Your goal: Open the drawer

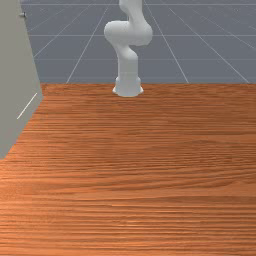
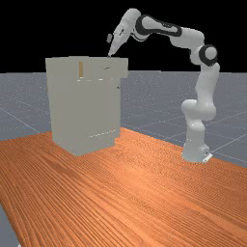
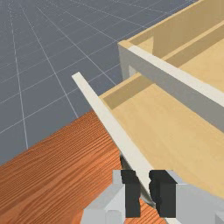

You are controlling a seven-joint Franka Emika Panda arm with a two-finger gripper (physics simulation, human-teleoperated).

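"White and grey, that hand (image 2: 110,54). Is it gripping anything?"

"I can't tell whether it's open or closed on something. It points down at the front (image 3: 103,116) of the drawer (image 3: 162,135), right by the top edge."

"And that dark bit beside it?"

"Looks like the handle (image 3: 123,161), on the outer face of the front, close to the hand."

"So is the drawer open?"

"Yes, partly. In the wrist view you see its pale wooden inside between the front and a grey rail (image 3: 175,87). The far view has it at the top of the grey cabinet (image 2: 82,111), jutting out toward the arm (image 2: 205,87)."

"Where's the cabinet standing?"

"On the orange-brown table (image 2: 130,193), well apart from the arm's base (image 2: 194,147). It's at the front view's left, with the base up at the table's back edge. Grey floor (image 3: 39,65), marked with pale lines, lies beyond."
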